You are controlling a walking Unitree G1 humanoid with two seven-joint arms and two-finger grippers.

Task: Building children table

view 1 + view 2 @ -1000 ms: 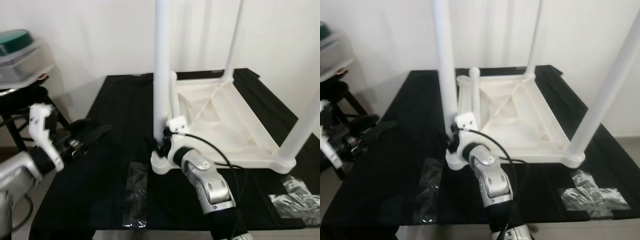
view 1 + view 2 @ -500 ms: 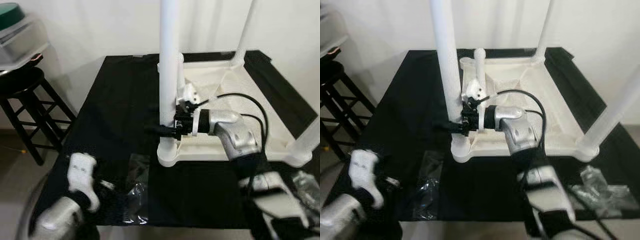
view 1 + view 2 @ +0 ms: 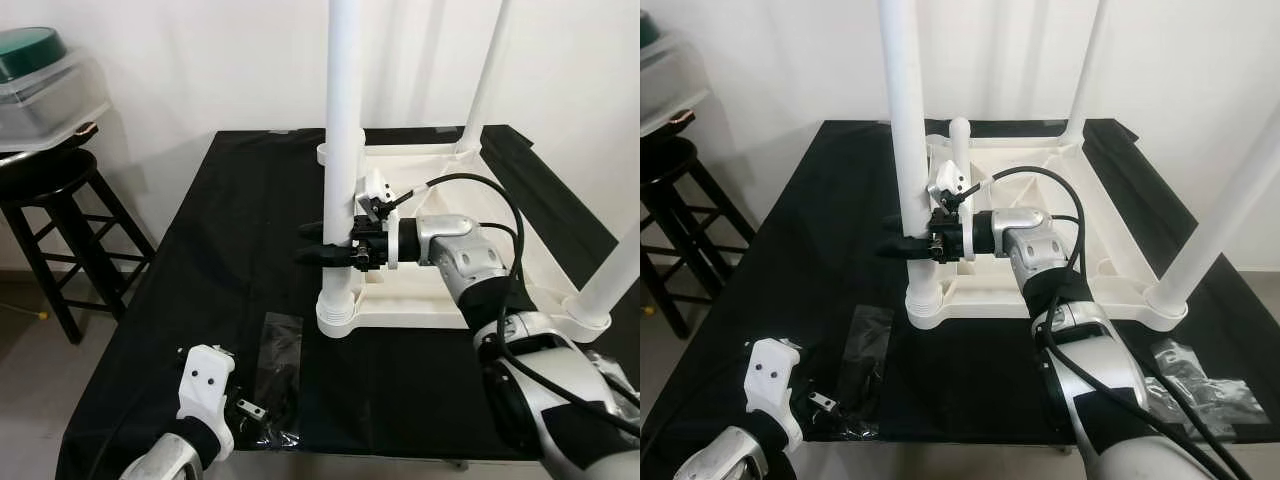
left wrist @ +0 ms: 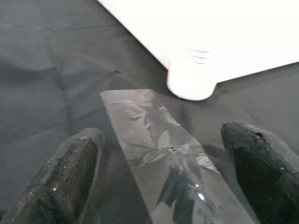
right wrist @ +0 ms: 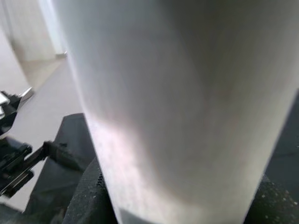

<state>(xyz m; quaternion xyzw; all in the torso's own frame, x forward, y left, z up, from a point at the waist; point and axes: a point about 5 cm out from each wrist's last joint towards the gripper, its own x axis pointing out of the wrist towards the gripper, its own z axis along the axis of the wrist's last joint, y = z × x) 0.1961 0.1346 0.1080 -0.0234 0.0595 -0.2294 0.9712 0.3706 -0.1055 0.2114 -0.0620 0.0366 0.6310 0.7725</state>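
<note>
Item one: white plastic children's table (image 3: 440,250), lying upside down on my black cloth-covered tabletop (image 3: 230,250), centre to right. Its round white legs stand upward; the near-left leg (image 3: 342,150) rises from a ringed socket at the frame's near-left corner, and a far leg (image 3: 485,80) stands at the far-right corner. A short white post (image 3: 959,145) stands inside the frame, behind the near-left leg.

Item two: my right claw (image 3: 335,242), reaching in from the right, level with the tabletop. Its two black fingers are clenched around the near-left leg, one on each side, a little above the socket. The right wrist view shows the white tube pressed between both fingers.

Item three: my left claw (image 4: 159,177), low at the near-left edge of the tabletop, released, fingers spread wide. It hangs over a clear crumpled strip of tape lying flat on the cloth, just near-left of the table's corner socket.

Item four: crossed strips of clear tape, at the near-right of the tabletop.

Item five: black wooden stool (image 3: 60,230) on the floor to the far left, carrying a clear plastic lidded box (image 3: 45,100) with something green on top.
</note>
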